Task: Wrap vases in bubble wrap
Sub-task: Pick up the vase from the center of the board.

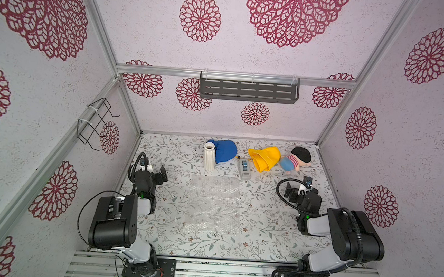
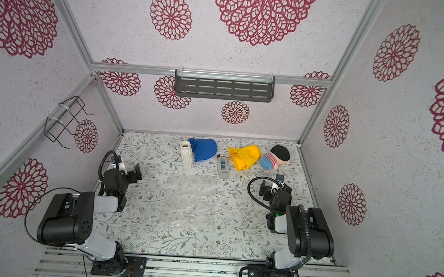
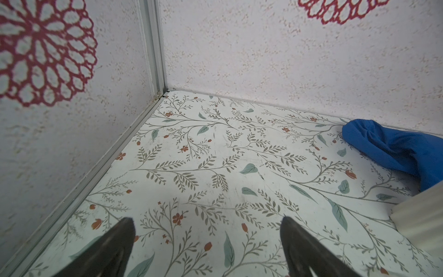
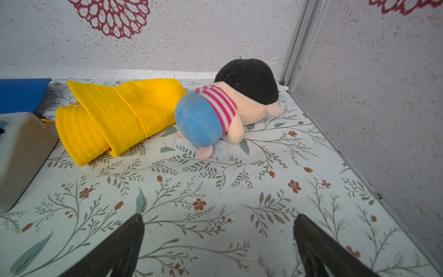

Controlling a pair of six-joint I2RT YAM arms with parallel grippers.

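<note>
Nearest me, left gripper [image 3: 206,219] and right gripper [image 4: 219,215] hang spread wide either side of the flat bubble wrap [image 1: 212,202], vase [image 1: 209,157] upright beyond.

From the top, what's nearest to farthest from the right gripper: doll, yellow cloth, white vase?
In a top view:
1. Doll, just beyond the right gripper.
2. Yellow cloth, back middle.
3. White vase, farthest, back left-centre.

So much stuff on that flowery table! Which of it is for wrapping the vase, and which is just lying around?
For the job: tall ribbed white vase, standing upright; clear bubble wrap sheet, spread flat in the middle.

Lying about: blue cloth bundle; yellow cloth; plush doll with striped shirt; small white-grey tape dispenser, perhaps handy later.
</note>
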